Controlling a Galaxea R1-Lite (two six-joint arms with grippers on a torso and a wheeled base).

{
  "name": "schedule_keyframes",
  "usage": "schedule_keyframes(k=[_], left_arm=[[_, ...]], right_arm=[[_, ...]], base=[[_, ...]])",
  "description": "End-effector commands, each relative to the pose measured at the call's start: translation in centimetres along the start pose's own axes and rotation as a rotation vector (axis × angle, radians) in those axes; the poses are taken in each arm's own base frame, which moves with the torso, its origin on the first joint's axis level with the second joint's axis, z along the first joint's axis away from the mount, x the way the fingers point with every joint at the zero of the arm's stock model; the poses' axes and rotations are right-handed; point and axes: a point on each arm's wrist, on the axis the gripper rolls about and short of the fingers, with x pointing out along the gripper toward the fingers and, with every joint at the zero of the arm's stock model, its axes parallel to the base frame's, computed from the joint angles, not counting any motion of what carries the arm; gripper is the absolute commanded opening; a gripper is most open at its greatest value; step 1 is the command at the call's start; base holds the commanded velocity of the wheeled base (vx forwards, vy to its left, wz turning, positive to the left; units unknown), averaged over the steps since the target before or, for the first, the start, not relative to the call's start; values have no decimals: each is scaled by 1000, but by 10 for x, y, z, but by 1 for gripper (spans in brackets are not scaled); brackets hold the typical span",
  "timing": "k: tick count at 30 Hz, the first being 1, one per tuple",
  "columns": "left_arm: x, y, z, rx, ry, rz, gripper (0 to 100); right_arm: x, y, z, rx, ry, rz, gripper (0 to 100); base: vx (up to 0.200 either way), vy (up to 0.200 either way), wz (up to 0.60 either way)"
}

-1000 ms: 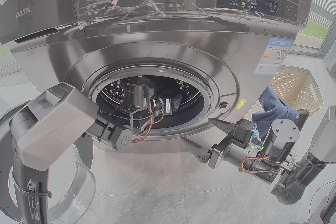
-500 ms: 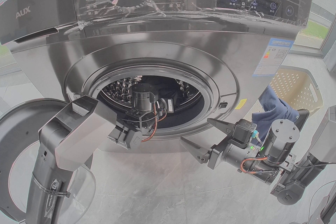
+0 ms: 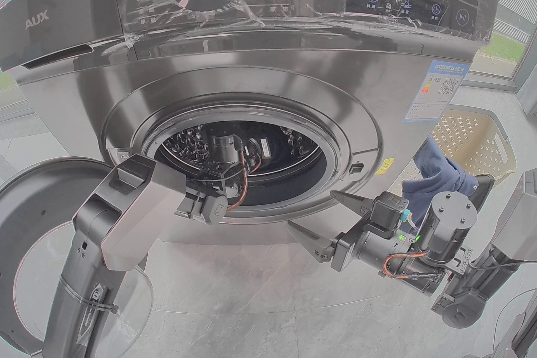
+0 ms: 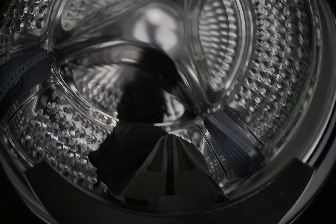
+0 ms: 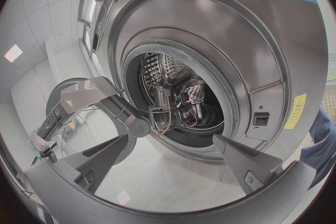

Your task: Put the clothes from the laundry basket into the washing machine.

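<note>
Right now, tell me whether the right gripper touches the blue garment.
Apart. Head view: the right gripper is open and empty, pointing at the washing machine, with the blue garment behind its wrist.

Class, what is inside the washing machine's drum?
The left gripper, fingers together, and a dark garment just beyond it. The garment and gripper cover the lower wall of the drum behind them; whether the garment is gripped cannot be told.
</note>
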Motion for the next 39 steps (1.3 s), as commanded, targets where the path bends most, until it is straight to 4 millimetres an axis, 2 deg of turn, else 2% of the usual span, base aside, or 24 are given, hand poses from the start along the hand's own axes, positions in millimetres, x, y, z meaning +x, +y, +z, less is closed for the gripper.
schedule_keyframes(k=[1,7,8,13,18,22,25,29,35,39], left_arm=[[12,16,6,-22,-59,47,0],[10,12,7,-26,-60,40,0],[10,10,7,-26,-57,38,100],[0,-3,9,-38,-32,18,100],[-25,-19,5,-2,61,-10,100],[-48,-33,15,21,100,-50,100],[-77,-45,26,68,131,-100,100],[-117,-51,38,127,154,-190,100],[-196,-57,44,140,197,-312,100],[-244,-62,50,129,191,-402,100]], right_arm=[[0,0,-1,0,3,1,100],[0,0,-1,0,3,-1,100],[0,0,-1,0,3,-1,100],[0,0,-1,0,3,-1,100],[0,0,-1,0,6,-3,100],[-2,-1,-2,0,12,-5,100],[-5,-2,-4,1,26,-6,100],[-12,0,-8,0,52,2,100],[-33,1,-10,-5,93,15,100],[-47,3,-1,-5,74,18,100]], base=[[0,0,0],[0,0,0],[0,0,0],[0,0,0],[0,0,0],[0,0,0],[0,0,0],[0,0,0],[0,0,0],[0,0,0]])
